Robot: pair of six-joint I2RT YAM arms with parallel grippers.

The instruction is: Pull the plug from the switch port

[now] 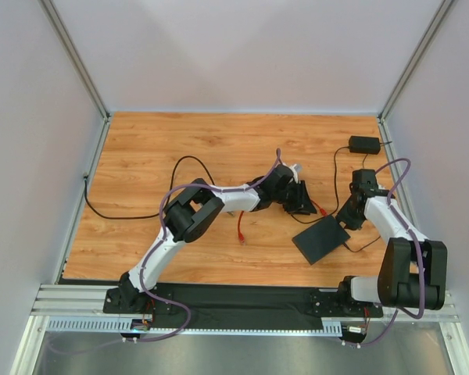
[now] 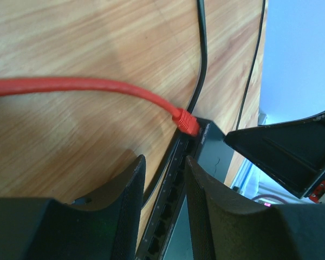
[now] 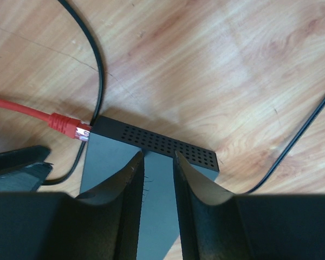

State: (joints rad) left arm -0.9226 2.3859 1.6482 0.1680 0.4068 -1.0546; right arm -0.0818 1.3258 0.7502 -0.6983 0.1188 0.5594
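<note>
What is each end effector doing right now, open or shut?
Left end effector: open, holding nothing, just short of the red plug.
Right end effector: mostly shut, holding nothing, over the black box.

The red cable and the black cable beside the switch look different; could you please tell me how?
The red cable is bright red; the black cable is black. The red cable ends in a plug seated at a corner of the switch; the black cable runs on past that corner, its end unseen. Both lie on the wooden table.
</note>
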